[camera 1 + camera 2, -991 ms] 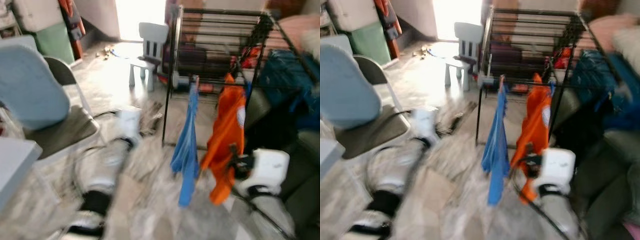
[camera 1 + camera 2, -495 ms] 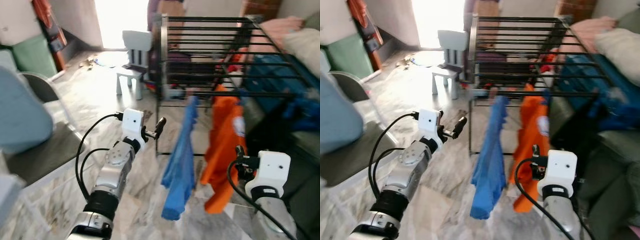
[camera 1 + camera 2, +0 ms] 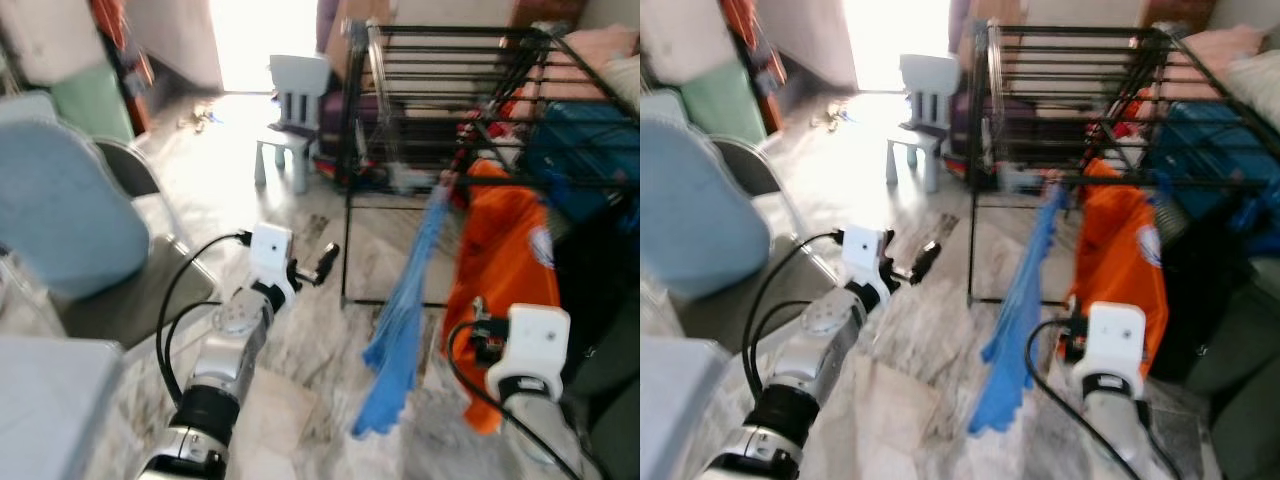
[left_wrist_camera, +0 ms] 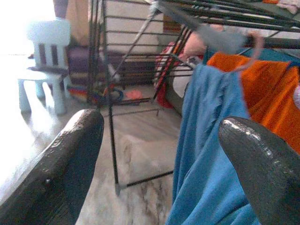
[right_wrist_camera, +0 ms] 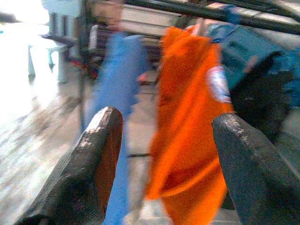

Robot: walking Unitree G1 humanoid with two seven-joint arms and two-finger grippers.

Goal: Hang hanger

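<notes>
Two garments, blue shirt and orange shirt, on black drying rack; left claw and right claw both released, empty.

Two black fingers of the left gripper are held wide apart. Between them, a blue cloth is hung on a black metal rack, beside an orange cloth.

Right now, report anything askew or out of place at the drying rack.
The blue garment hangs slanted off the drying rack, its lower end swung toward the left gripper, while the orange garment hangs straighter beside it.
</notes>
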